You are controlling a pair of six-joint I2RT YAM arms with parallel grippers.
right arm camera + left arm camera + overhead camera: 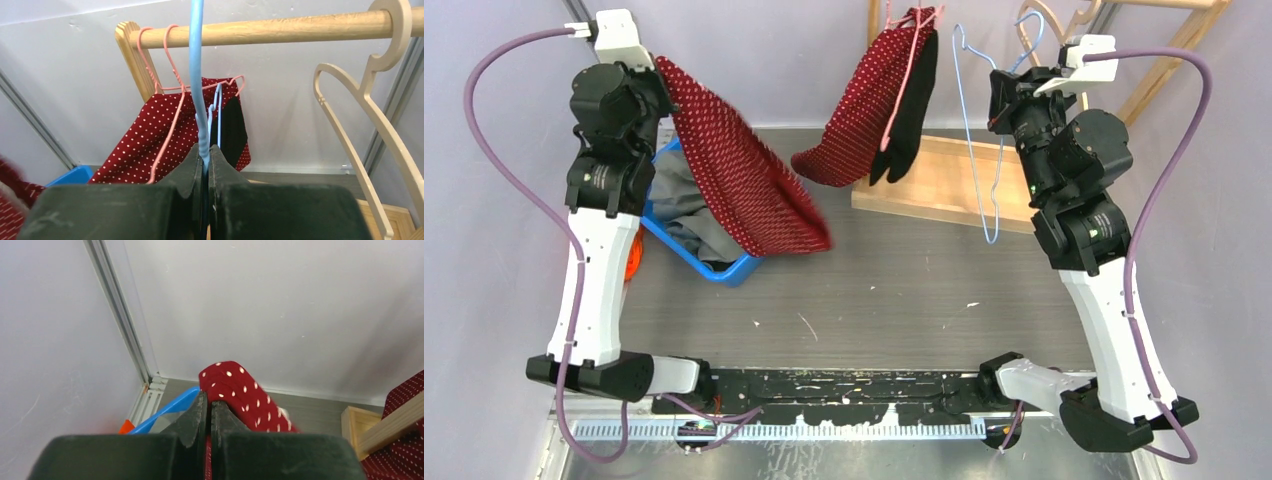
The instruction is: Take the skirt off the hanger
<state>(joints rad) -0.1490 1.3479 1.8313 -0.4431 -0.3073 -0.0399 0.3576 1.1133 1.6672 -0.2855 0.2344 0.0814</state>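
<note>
The dark red fabric skirt with small white dots (744,175) hangs free of its hanger, pinched at one edge in the left gripper (208,405), whose fingers are closed tight on the cloth. It drapes in a long fold above the blue plastic basket (724,270) at the left of the grey counter (904,290). The right gripper (205,150) is clamped on the thin light-blue wire hanger (195,60), held up near the round wooden rail (280,27).

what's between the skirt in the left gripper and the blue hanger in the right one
Top view: a pink hanger holding another red dotted garment and a black one.
</note>
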